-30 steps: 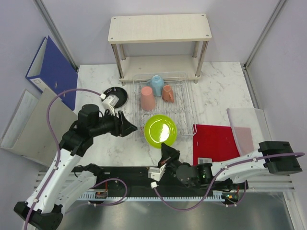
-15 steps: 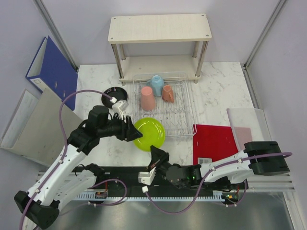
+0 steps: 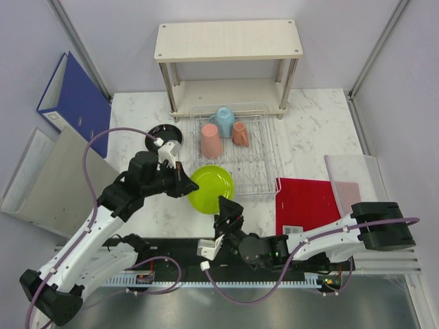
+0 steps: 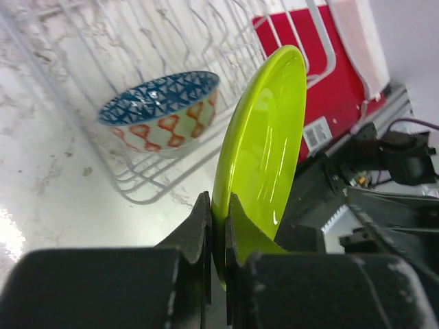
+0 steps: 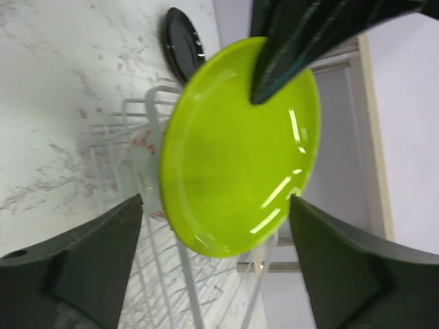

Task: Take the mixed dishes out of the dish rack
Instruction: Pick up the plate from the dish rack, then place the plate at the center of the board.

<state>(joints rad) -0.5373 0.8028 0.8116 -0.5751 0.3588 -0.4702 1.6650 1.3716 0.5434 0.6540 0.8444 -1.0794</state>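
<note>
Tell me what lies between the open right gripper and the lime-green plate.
Only the left gripper's fingers: in the right wrist view the round lime-green plate shows partly covered just beyond the open right gripper.

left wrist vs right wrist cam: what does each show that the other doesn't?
Left wrist only: the red board beyond the dish rack, and a sharp look at the patterned bowl sitting in that rack. Right wrist only: the dark plate lying on the table, and the right gripper open, its fingers wide at either side of the view. Both: the lime-green plate with the left gripper shut on its rim, the dish rack's wires, and the marble table.
</note>
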